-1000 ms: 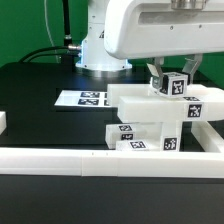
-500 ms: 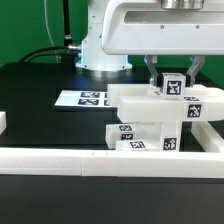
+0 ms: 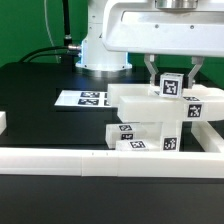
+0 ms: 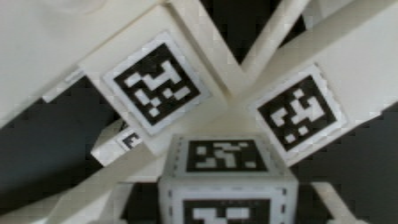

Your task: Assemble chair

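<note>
Exterior view is showing the two-finger gripper pinching a small white tagged cube between narrowed jaws, probably lining it up for seating into the blocky white plastic chair. That chair is sitting at the black bench's front edge, against a long white rail, likely for bracing.

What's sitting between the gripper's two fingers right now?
A white tagged cube. The exterior view shows the fingers clamping its sides.
</note>
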Tool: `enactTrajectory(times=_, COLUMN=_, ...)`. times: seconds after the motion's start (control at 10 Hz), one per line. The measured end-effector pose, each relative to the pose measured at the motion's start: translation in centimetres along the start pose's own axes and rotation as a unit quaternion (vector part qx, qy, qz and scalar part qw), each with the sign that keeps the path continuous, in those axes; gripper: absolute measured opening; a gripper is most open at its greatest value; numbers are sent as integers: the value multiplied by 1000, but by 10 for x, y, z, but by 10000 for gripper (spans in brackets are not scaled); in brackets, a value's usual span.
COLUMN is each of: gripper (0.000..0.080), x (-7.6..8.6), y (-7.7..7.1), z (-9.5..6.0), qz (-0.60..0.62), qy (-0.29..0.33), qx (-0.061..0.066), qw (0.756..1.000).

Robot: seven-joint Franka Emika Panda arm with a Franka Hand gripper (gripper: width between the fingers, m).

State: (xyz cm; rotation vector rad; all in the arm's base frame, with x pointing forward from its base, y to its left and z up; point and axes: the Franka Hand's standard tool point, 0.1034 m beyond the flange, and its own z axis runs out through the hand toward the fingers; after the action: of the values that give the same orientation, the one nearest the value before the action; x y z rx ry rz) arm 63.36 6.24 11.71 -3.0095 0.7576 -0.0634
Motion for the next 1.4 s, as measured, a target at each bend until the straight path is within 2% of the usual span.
enactTrajectory(times=0.2, gripper=284, x=0, y=0, z=1, qz=81, qy=0, qx=2, qw=997)
enactTrajectory(times=0.3, gripper=284, x=0, y=1, z=1, qz=147, qy=-3, qx=17, qw=989)
enactTrajectory(times=0.5, gripper=284, x=1, y=-1, z=1, qz=250, qy=-5, qx=37, qw=968)
enactTrajectory(times=0.7, gripper=284, x=1, y=-3, z=1, qz=322, qy=-10, qx=45, qw=946)
enactTrajectory(times=0.8, gripper=336, x=0, y=-3, z=1, qz=331, qy=-11, qx=45, qw=942)
enactTrajectory(times=0.9, gripper=496, x=0, y=-3, z=1, qz=323, qy=-11, qx=45, qw=945)
enactTrajectory(times=1.0, gripper=496, x=0, y=-3, z=1, qz=307, qy=-10, qx=43, qw=951)
enactTrajectory(times=1.1, gripper=614, x=2, y=-5, z=1, qz=295, qy=-8, qx=42, qw=955)
enactTrajectory(times=1.4, gripper=648, x=2, y=-4, z=1, qz=216, qy=-4, qx=42, qw=975)
